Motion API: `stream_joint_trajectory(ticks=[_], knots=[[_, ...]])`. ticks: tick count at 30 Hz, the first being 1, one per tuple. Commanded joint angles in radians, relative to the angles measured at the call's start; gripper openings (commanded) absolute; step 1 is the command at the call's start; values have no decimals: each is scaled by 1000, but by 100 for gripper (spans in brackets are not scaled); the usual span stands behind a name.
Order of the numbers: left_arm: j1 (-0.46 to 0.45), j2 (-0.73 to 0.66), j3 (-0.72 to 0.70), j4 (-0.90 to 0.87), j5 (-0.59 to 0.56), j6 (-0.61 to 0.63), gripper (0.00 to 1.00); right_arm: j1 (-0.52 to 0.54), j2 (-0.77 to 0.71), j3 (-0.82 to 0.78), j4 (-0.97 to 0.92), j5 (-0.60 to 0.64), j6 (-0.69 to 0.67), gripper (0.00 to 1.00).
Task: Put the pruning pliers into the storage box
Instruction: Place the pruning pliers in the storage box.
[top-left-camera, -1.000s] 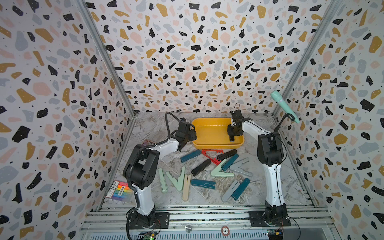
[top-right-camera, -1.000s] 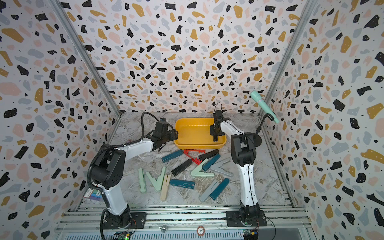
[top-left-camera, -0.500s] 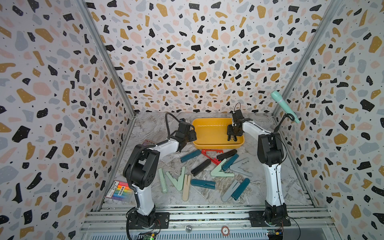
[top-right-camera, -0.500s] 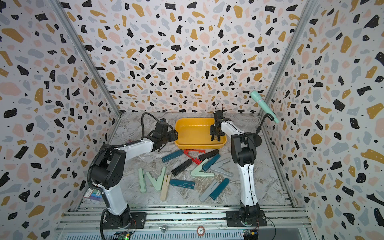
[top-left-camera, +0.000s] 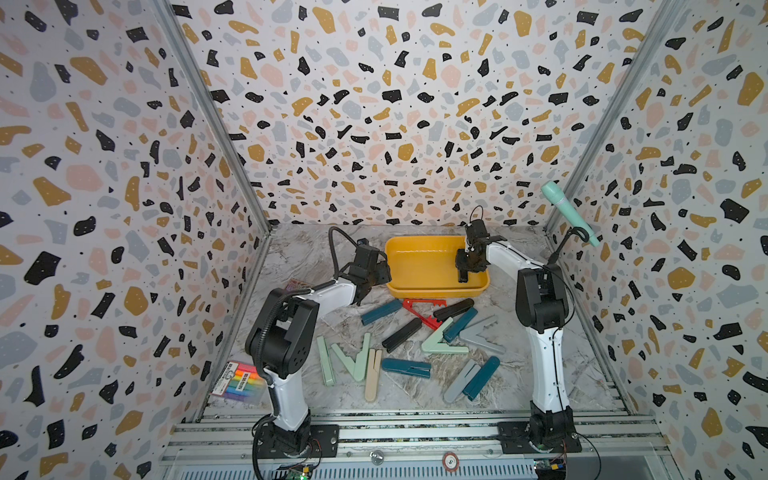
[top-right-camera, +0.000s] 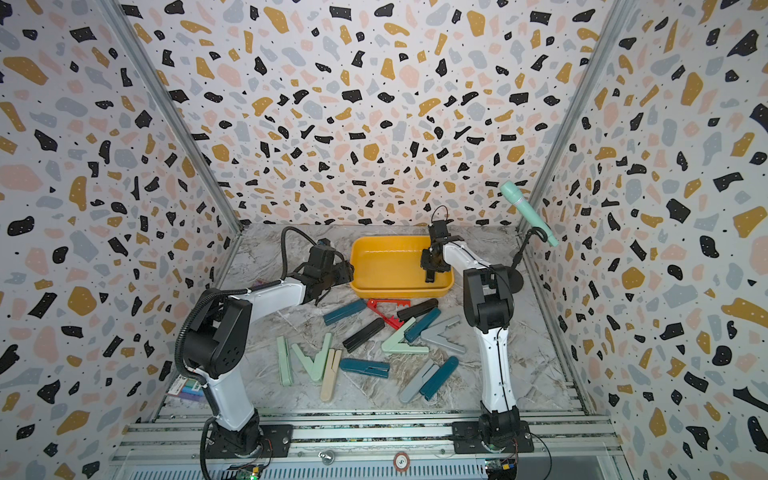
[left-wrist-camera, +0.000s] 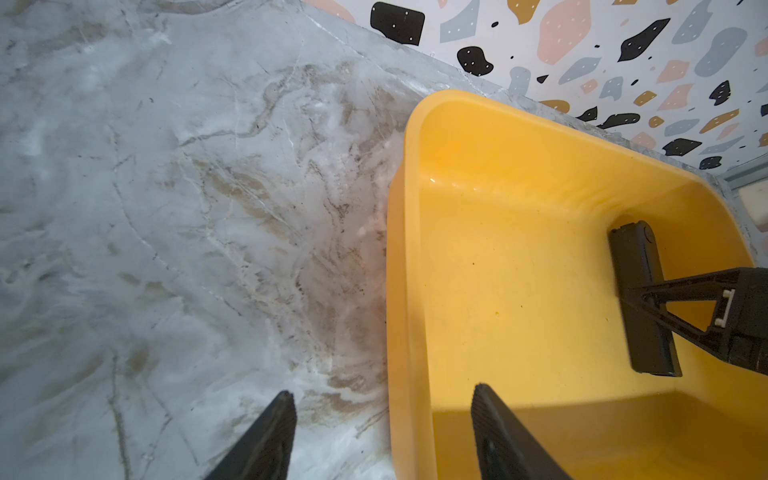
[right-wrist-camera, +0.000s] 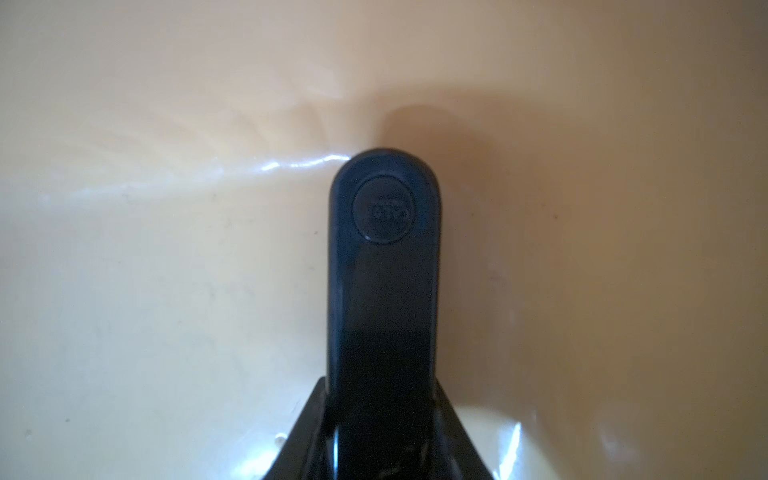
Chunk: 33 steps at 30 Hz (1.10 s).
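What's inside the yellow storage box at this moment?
One black pruning plier is in the storage box, with the right gripper closed around it. The rest of the floor shows bare; the patch beneath gripper and plier is hidden.

A: Count's on! One yellow storage box (top-left-camera: 419, 262), and outside it, thirteen pruning pliers (top-left-camera: 406, 368) on the worktop (top-left-camera: 415, 403).
B: Four teal, three mint, two grey, two black, one beige, one red. Inside the storage box, one more black plier (left-wrist-camera: 631, 257).
A: Fourteen in all! Beyond the storage box, one microphone (top-left-camera: 567, 212), one marker pack (top-left-camera: 239, 382), one purple card box (top-left-camera: 296, 286).
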Motion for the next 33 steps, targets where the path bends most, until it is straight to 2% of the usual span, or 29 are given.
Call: stream_joint_trajectory(ticks=[1,9,19,21,23,24,25,29,33], knots=[[7,-37,-12,28,-9,8,67,2,-21,-6,-41,10,21,0],[12,-41,-23,35,-17,5,67,16,-30,37,-39,84,-3,0],[13,-31,-19,63,25,18,67,31,-7,40,4,-41,52,1],[10,-17,-4,56,46,25,67,34,-3,35,26,-73,84,16],[8,-11,1,58,54,26,67,42,6,42,31,-73,96,24],[6,-10,1,62,56,25,67,48,16,55,22,-61,99,33],[6,-10,2,66,56,22,67,55,28,69,11,-51,98,38],[3,1,12,74,62,14,67,81,87,139,-47,-31,91,57],[2,5,16,72,62,11,67,100,119,184,-67,-4,89,69]])
